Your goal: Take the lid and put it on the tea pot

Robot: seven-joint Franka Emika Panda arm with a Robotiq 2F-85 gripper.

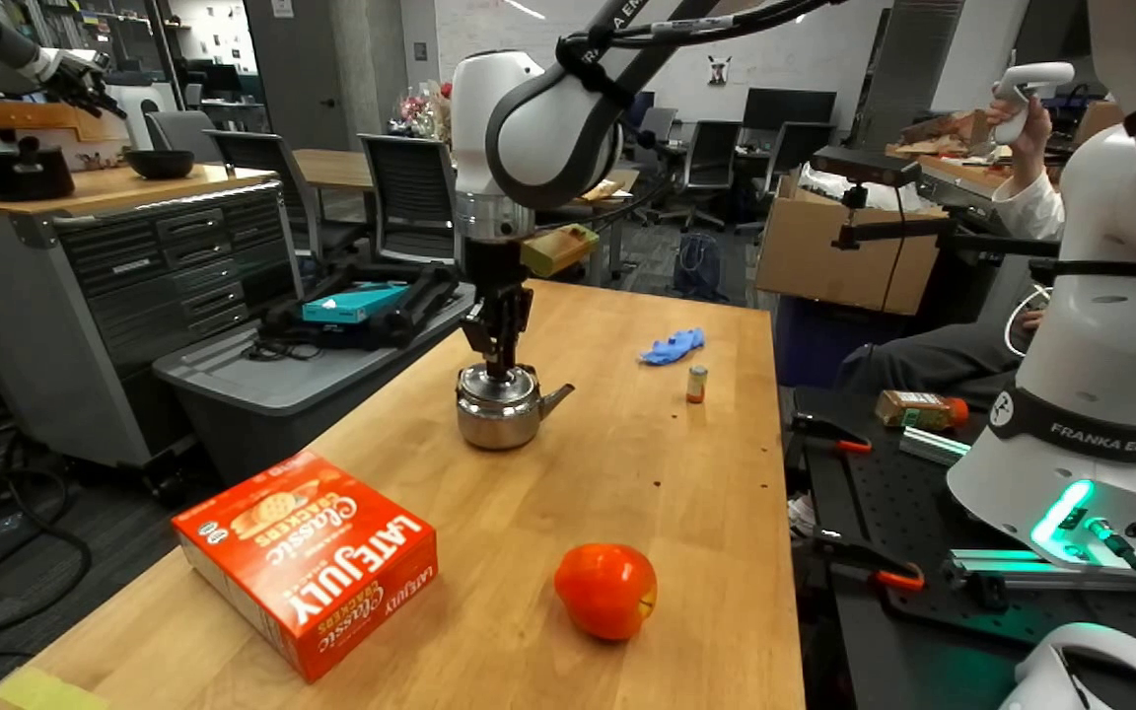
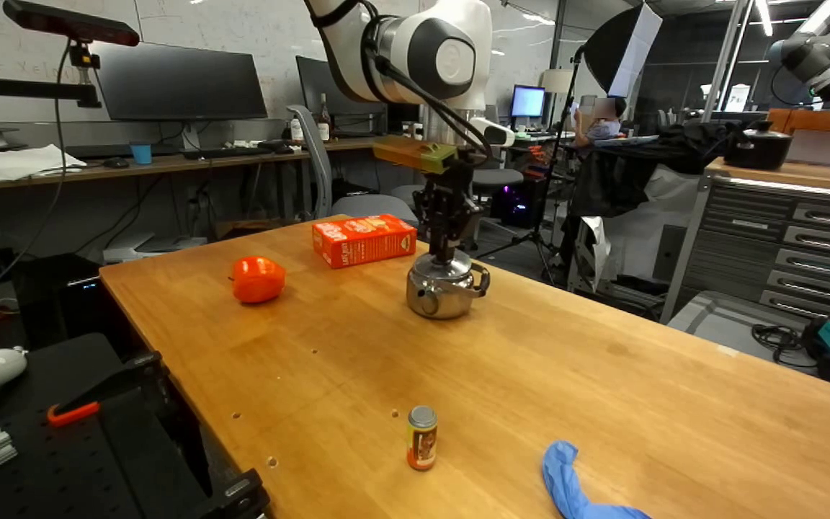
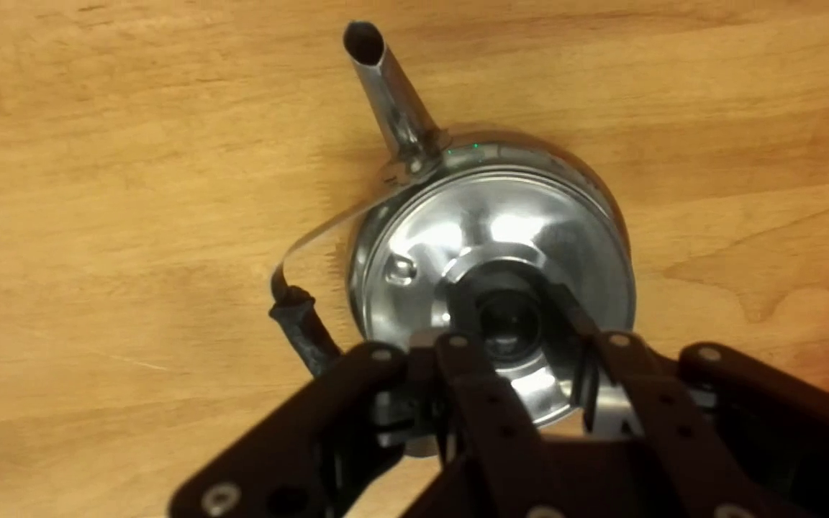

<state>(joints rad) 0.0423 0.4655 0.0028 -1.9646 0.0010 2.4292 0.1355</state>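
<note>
The tea pot [image 1: 499,426] is a squat shiny metal pot standing upright on the wooden table; it also shows in an exterior view [image 2: 451,303] and the wrist view [image 3: 529,147]. Its spout and its folded side handle show in the wrist view. The round silver lid [image 3: 580,252] rests over the pot's opening and looks level; it also shows in both exterior views [image 1: 479,385] [image 2: 429,269]. My gripper [image 3: 512,316] points straight down, its fingers closed on either side of the lid's dark knob. The gripper also shows in both exterior views [image 1: 501,360] [image 2: 444,249]. The lid's near edge is partly hidden.
A red cracker box [image 1: 312,552] and an orange-red ball-like fruit [image 1: 605,590] lie on the table [image 1: 568,473]. A small spice jar [image 2: 422,437] and a blue glove [image 2: 573,483] are on the pot's other side. A grey bin [image 1: 262,385] stands beside the table.
</note>
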